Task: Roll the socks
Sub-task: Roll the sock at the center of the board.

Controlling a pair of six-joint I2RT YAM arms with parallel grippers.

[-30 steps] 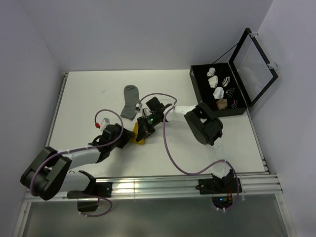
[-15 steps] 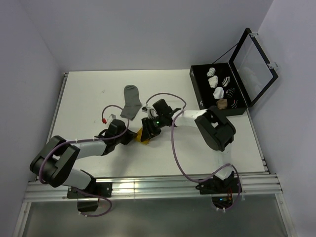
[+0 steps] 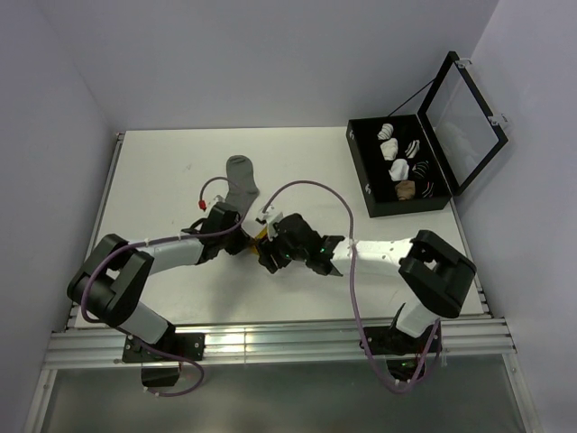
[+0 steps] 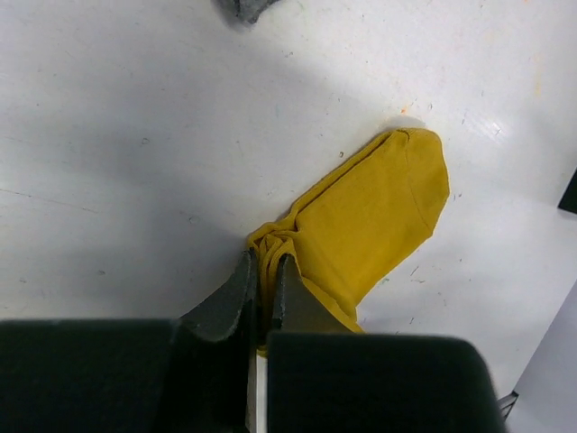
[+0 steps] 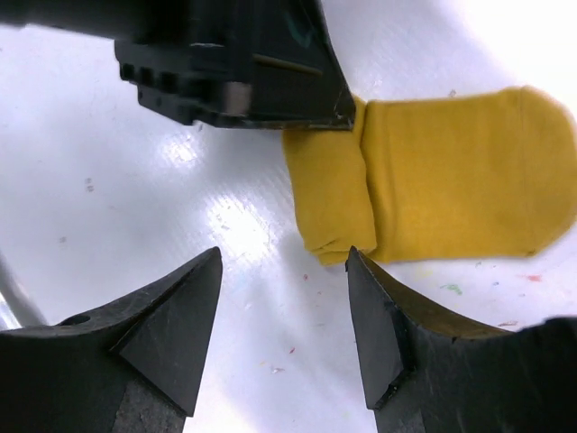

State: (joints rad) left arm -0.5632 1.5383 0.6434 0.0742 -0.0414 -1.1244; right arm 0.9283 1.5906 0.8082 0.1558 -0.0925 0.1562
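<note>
You see your left pincer (image 4: pixel 264 271) clamped tight on the bunched end of the mustard-yellow sock (image 4: pixel 370 216), which lies near the middle of the white surface (image 3: pixel 153 180), while your right pincer (image 5: pixel 282 262) gapes wide and empty beside its folded edge, the grey sock (image 3: pixel 242 176) lying flat farther back.

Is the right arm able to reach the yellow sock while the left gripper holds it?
Probably yes. The right gripper is open, close to the folded end of the yellow sock, with only table between. The left gripper pinches the far side of that fold, so the near edge looks free.
</note>
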